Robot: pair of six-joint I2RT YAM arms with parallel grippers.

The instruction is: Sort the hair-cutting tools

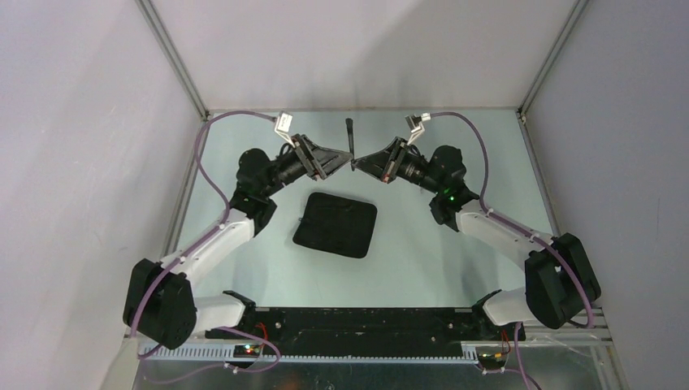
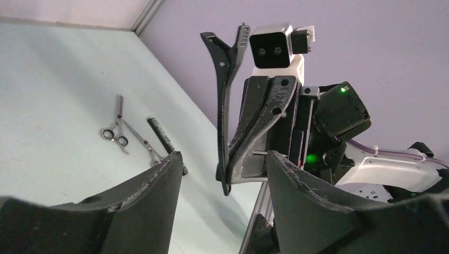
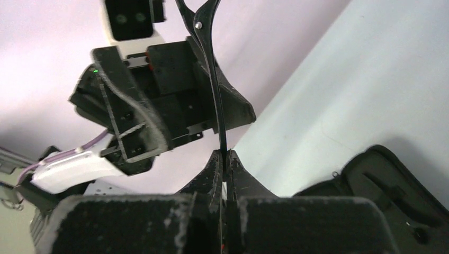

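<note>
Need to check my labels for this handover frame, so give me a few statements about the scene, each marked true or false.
1. The right tool is shut on a black clip. True.
2. The left tool grips the clip too. False: its fingers stand open, with a gap to the clip on each side.
3. Silver scissors lie on the table beside a black comb. True.
4. The black case is held in the air. False: it lies flat on the table between the two arms.
</note>
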